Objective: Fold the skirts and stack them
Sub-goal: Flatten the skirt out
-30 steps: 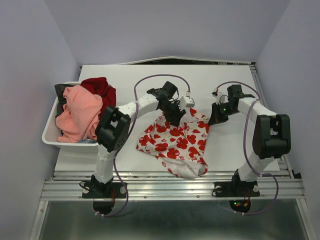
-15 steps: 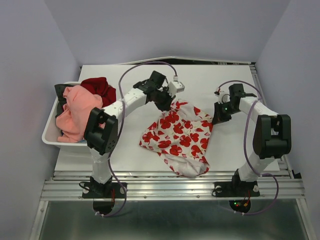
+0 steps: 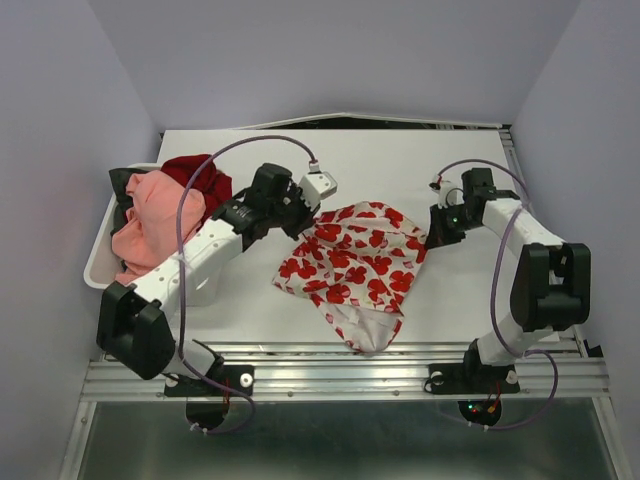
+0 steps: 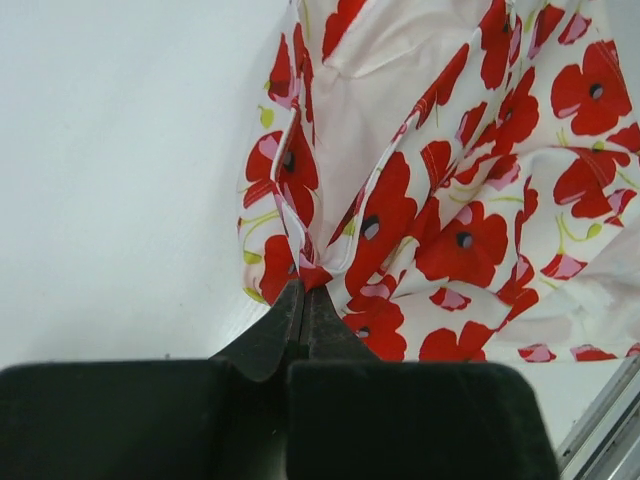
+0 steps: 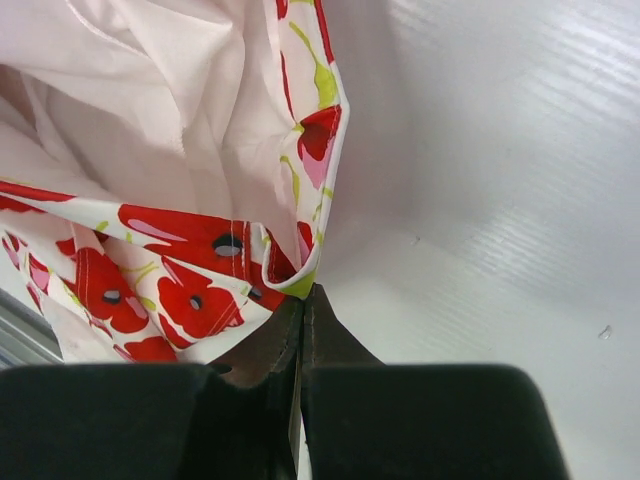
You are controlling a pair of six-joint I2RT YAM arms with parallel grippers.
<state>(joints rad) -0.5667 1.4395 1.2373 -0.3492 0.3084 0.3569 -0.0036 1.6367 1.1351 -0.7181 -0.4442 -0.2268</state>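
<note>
Left gripper was pinched together on the upper left edge of the floral skirt, with cloth bunched right at its tips. Over the last second it had travelled from above the skirt's middle out toward the left side of the table, taking that edge with it. Right gripper was likewise clamped on the skirt's upper right corner and had hardly shifted.

As a result the far edge, which had been gathered in a peak, was drawn out between the two grippers. The skirt lay wider and flatter on the middle of the table, its lower end trailing to the near edge. Creases showed close to both grips, so it was probably not quite flat.

This looked like the spreading step before a first fold; no folding seemed done. The salmon-pink skirt lay heaped in the white bin at the left with a dark red garment, well apart from the floral one and not yet handled.
</note>
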